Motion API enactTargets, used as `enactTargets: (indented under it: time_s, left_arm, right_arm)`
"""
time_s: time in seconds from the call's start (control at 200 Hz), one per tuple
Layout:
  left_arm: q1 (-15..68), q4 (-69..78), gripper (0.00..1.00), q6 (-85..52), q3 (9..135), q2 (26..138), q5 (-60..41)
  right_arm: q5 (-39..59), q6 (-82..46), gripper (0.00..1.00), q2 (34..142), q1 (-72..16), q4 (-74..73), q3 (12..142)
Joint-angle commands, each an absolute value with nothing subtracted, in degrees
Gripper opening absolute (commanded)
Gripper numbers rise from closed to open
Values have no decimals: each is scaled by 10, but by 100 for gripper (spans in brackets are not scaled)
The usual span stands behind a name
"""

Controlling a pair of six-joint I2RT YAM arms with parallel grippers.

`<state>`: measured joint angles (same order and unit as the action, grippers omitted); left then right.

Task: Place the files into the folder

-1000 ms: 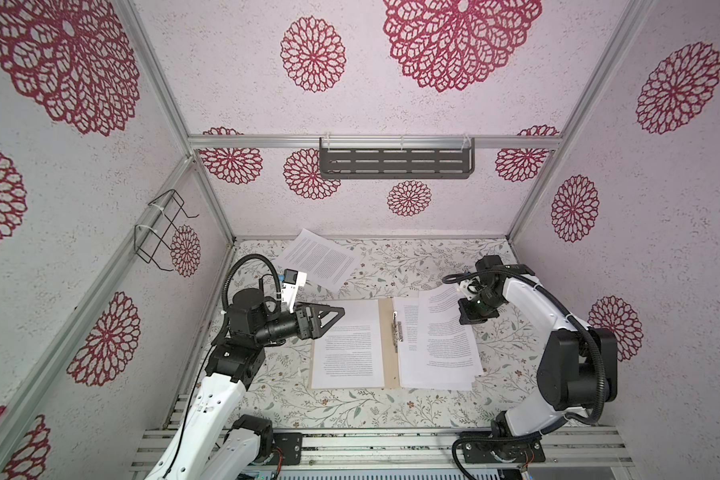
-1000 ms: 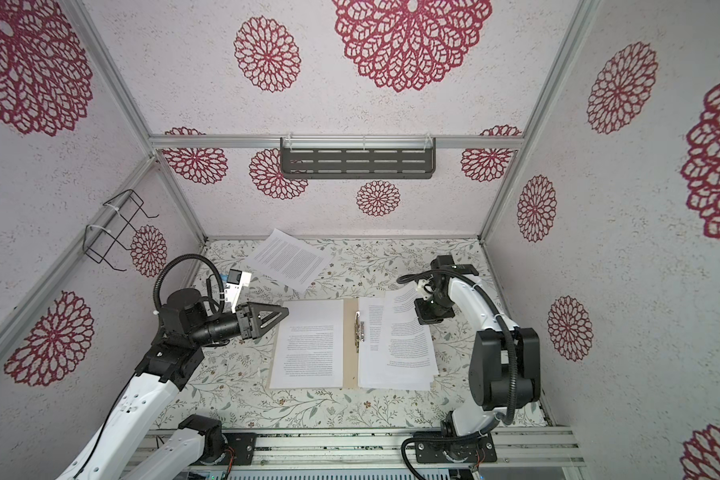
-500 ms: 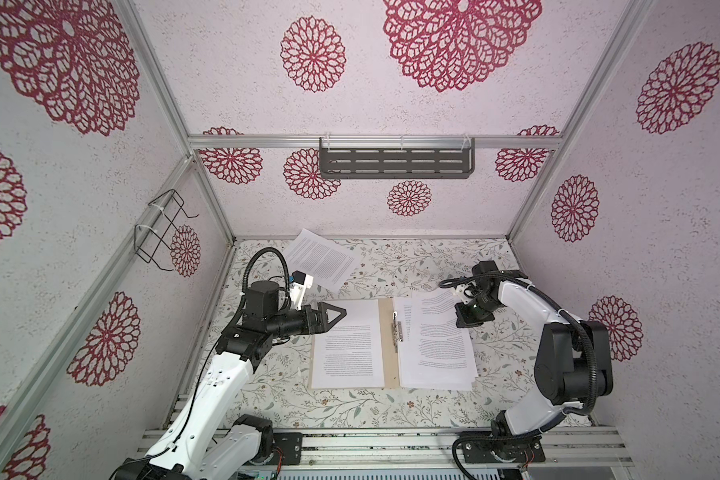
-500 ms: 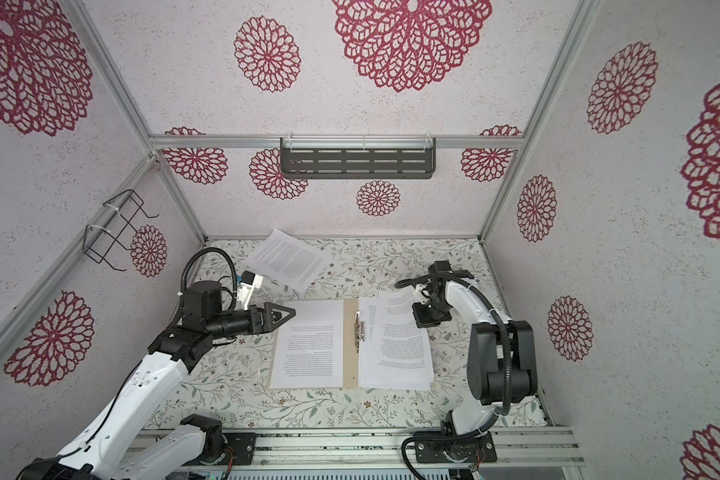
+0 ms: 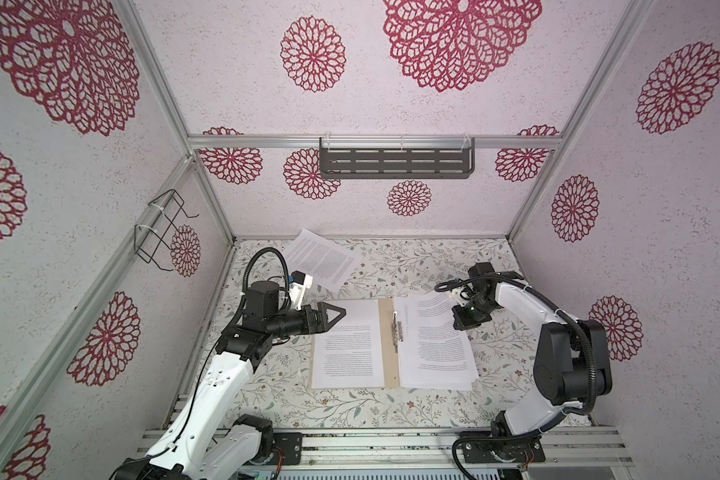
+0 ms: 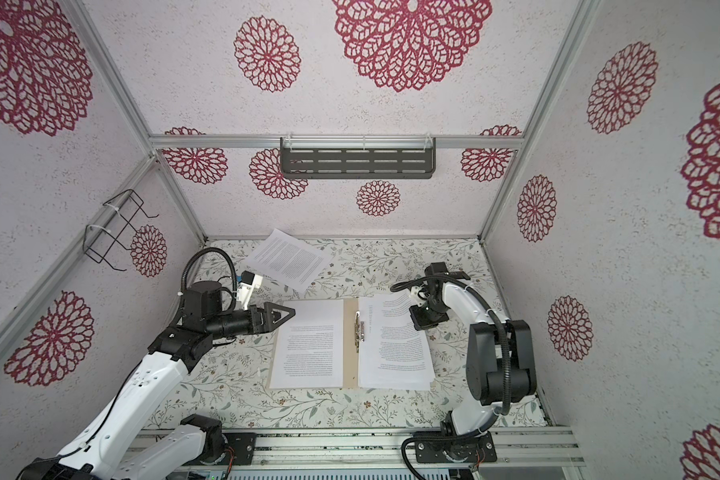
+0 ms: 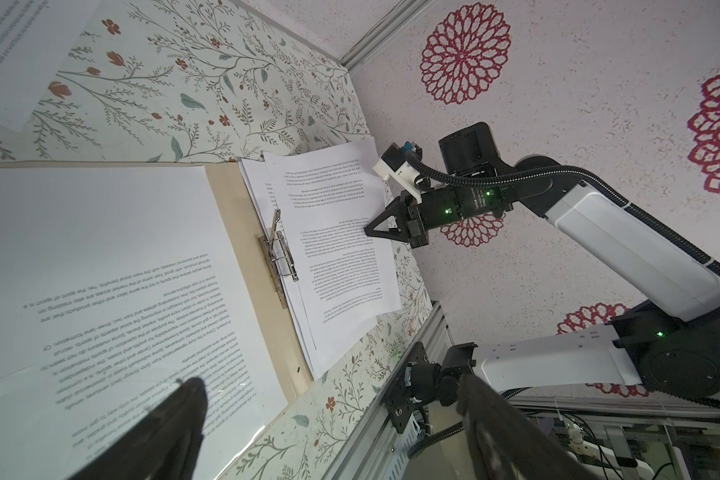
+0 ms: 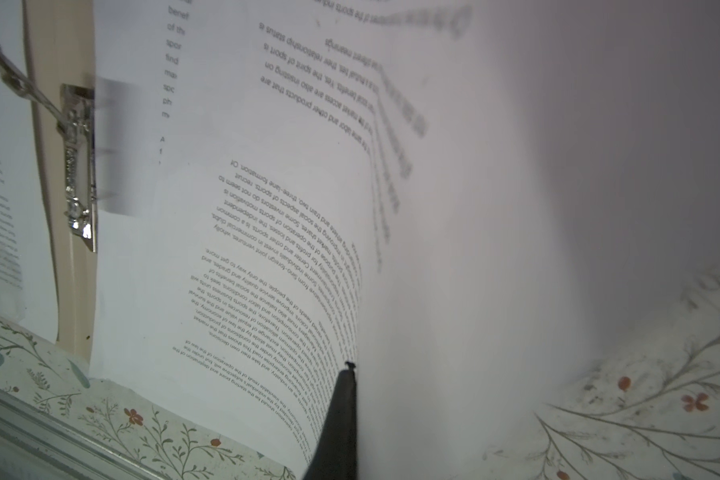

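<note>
Tan card and thin white paper make up the job. The folder (image 5: 388, 361) lies open and flat on the table (image 5: 433, 257). A printed sheet (image 5: 345, 349) rests on its left half, and a stack of files (image 5: 437, 361) on its right half, just beside the metal clip (image 5: 397, 328) at the spine. More loose sheets (image 5: 323, 259) lie at the table's far left, apart from the folder.

The right gripper (image 7: 368, 229) has its fingers closed on the outer edge of the top sheet (image 7: 333, 216). That side of the sheet curls up off the stack while the rest lies on it. The left gripper (image 5: 339, 312) hovers empty, fingers spread wide, over the far left corner of the printed sheet.

The paper looks light, floppy and likely to slide on the sheets beneath. Pinched at one edge, it will probably sag and drag. I judge a hold near the middle of an edge to be steadier.
</note>
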<state>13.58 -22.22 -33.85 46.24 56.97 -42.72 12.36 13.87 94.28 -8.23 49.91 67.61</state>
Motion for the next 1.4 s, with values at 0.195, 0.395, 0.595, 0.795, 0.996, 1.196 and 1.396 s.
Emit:
enactTargets:
  time_s: [0.195, 0.395, 0.595, 0.795, 0.996, 1.196, 1.396]
  left_arm:
    - [138, -227, 97, -324, 469, 567, -425]
    - [138, -226, 97, -325, 469, 565, -425]
    - [137, -226, 97, -325, 469, 564, -423]
    - [137, -227, 97, -323, 469, 563, -422]
    - [138, -227, 97, -324, 468, 561, -421]
    - [138, -228, 97, -324, 468, 559, -421]
    - [138, -228, 97, -324, 468, 557, -421]
  right_arm:
    - [144, 163, 0, 936, -101, 507, 674]
    - [150, 161, 0, 934, -103, 503, 665]
    - [155, 156, 0, 937, -105, 497, 663]
    - [166, 151, 0, 937, -107, 495, 661]
    - [171, 143, 0, 937, -108, 492, 655]
    - [176, 138, 0, 938, -109, 490, 652]
    - [180, 134, 0, 939, -109, 487, 652]
